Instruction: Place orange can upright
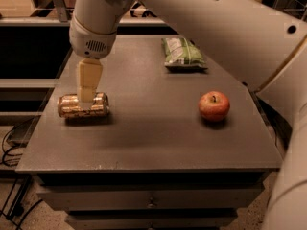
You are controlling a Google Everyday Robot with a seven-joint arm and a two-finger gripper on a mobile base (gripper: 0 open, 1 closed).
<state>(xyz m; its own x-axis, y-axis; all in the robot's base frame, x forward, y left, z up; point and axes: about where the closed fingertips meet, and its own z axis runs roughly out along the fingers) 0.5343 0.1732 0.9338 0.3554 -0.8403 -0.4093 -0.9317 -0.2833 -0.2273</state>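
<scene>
The orange can (72, 107) lies on its side at the left of the dark table (144, 138), its long axis running left to right. My gripper (87, 97) hangs down from the white arm directly over the can's middle, its cream tip overlapping the can's top. Whether it touches the can is not clear from this view.
A red apple (214, 105) sits at the right of the table. A green snack bag (183, 53) lies at the back centre-right. The big white arm (230, 28) crosses the upper right. Drawers (151, 202) are below the table's front edge, and cables lie on the floor at left.
</scene>
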